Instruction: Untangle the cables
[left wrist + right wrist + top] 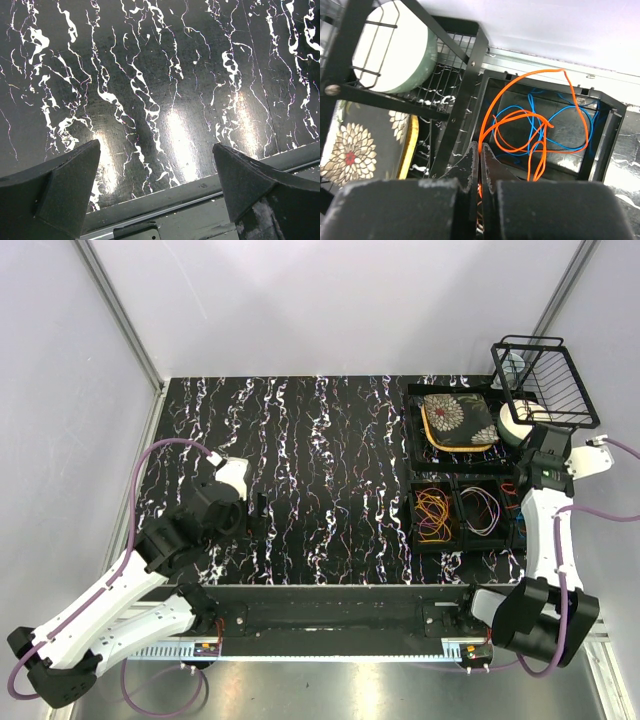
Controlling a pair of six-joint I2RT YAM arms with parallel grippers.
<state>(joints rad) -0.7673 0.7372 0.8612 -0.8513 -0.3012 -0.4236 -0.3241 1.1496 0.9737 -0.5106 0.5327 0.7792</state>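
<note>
My right gripper (pixel 480 146) is shut on an orange cable (pixel 563 71), pinched thin between the two fingertips. The cable loops up over a black bin (pixel 602 97) that also holds a blue cable (pixel 533 112) tangled with it. In the top view this gripper (pixel 541 452) hangs over the far right of the table, and its fingers and part of that bin are hidden under the wrist. My left gripper (pixel 156 145) is open and empty, low over the bare marbled table near its front edge; it also shows in the top view (pixel 262 515).
A bin of yellow-orange cables (pixel 433 515) and a bin of white cables (pixel 478 512) sit left of my right arm. Behind them are a floral pad (pixel 458 420), a black wire rack (pixel 545 380) and a white-green roll (pixel 395 47).
</note>
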